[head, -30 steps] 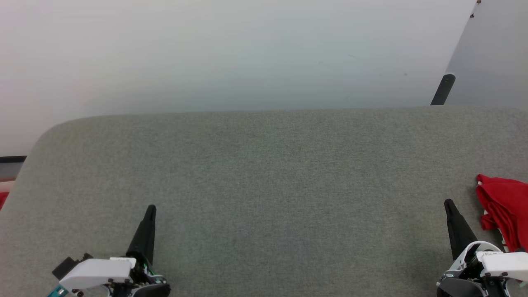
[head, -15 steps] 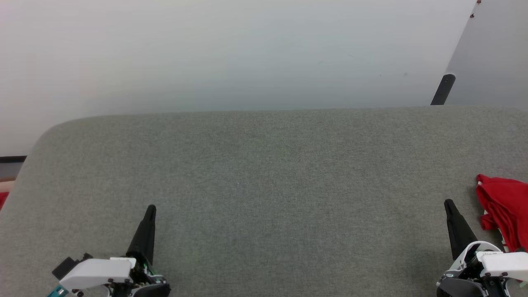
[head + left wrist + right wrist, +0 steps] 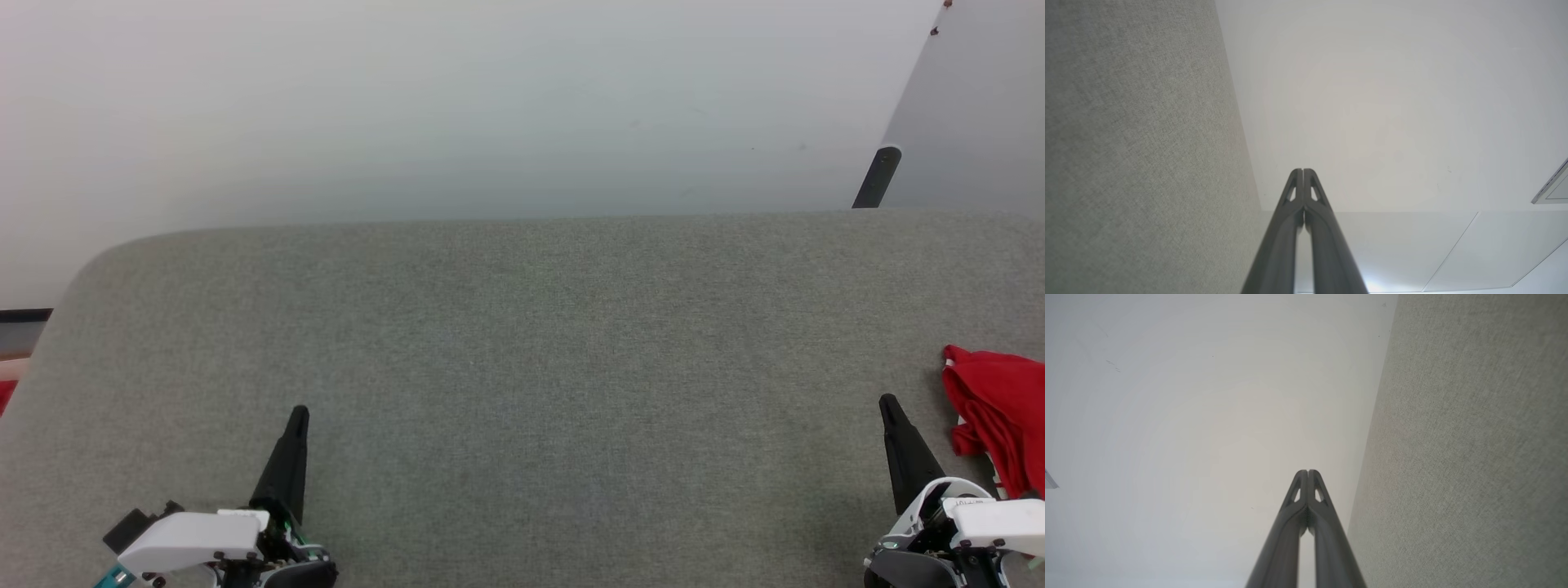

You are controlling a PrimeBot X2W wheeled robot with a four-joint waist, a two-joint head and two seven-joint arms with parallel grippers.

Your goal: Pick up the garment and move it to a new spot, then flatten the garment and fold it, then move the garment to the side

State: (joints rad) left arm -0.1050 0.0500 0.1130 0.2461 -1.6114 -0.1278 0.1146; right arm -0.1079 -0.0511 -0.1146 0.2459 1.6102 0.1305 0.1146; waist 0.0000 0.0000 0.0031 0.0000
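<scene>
Pointing forward over the grey pad (image 3: pixel 522 343), left gripper (image 3: pixel 299 413) and right gripper (image 3: pixel 887 402) are both sitting fully closed, holding nothing. Garment (image 3: pixel 1000 408) is lying crumpled at the pad's right edge (just beside right gripper, apart).

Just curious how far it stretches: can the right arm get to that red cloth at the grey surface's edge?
Probably yes. The red garment lies close beside the right gripper, only bare grey fabric surface between them. Its jaws are shut, so they must open first.
</scene>
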